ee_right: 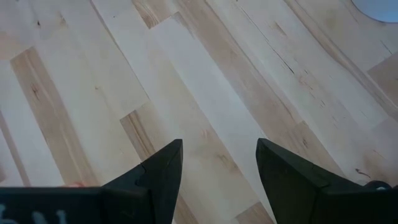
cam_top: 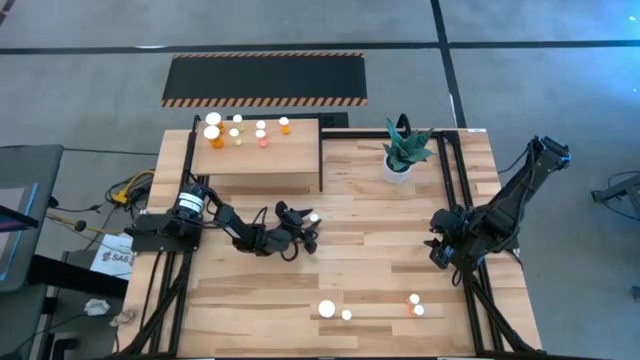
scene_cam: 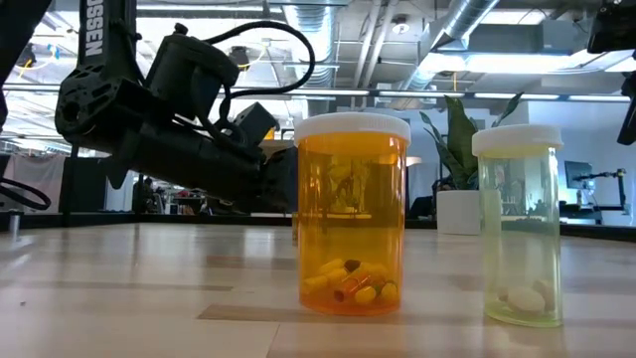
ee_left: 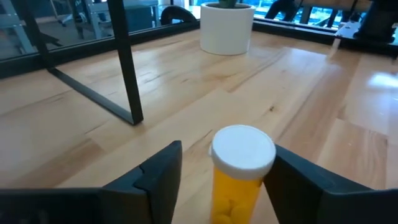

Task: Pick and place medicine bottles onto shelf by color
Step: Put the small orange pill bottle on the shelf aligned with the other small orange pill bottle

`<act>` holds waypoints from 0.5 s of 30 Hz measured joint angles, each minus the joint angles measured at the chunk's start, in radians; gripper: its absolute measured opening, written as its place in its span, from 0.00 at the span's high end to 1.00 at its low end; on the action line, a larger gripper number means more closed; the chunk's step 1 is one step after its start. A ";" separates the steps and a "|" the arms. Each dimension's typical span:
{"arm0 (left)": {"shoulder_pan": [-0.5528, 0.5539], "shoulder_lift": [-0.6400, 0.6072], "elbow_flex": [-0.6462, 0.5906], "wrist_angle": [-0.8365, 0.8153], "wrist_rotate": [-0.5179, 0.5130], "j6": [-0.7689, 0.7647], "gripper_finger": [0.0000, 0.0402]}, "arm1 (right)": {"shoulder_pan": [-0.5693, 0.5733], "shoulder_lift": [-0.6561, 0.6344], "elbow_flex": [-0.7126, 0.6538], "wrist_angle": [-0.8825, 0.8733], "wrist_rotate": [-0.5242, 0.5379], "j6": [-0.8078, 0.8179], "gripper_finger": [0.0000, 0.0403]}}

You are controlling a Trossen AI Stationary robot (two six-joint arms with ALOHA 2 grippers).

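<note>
A yellow-orange medicine bottle (ee_left: 239,186) with a white cap (cam_top: 313,216) stands upright on its base at the table's middle. My left gripper (ee_left: 227,155) reaches nearly level from the table's left and is open, one finger on each side of the bottle. The shelf (cam_top: 265,160) stands at the far left and carries several bottles (cam_top: 238,131) on its top. My right gripper (ee_right: 217,168) hangs open over bare wood at the right (cam_top: 440,250). Close to the low camera stand an orange bottle (scene_cam: 353,214) and a pale yellowish one (scene_cam: 517,224). My left gripper has one finger (ee_left: 292,177) right beside the bottle's white cap (ee_left: 264,155); whether it touches, I cannot tell. The other finger (ee_left: 165,171) stands apart from the bottle, with a gap showing. The bottle rests upright on the table.
A white pot with a green plant (cam_top: 400,155) stands far right of the shelf. Several small bottles (cam_top: 327,310) (cam_top: 415,305) stand near the front edge. Black frame bars (ee_left: 127,68) rise beside the shelf. A black mat with striped edges (cam_top: 265,78) lies beyond the table.
</note>
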State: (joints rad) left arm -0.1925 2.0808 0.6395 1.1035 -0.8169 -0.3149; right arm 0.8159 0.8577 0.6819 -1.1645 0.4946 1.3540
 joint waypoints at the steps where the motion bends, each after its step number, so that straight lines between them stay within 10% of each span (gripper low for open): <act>1: 0.000 0.000 0.000 0.000 0.000 0.000 0.53 | 0.000 0.000 0.000 0.000 0.000 0.000 0.44; 15: 0.000 -0.001 0.000 0.021 0.023 -0.003 0.68 | 0.000 0.000 0.000 0.000 0.000 0.000 0.44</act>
State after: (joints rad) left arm -0.1925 2.0800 0.6395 1.1244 -0.7936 -0.3182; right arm 0.8162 0.8577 0.6819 -1.1645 0.4944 1.3540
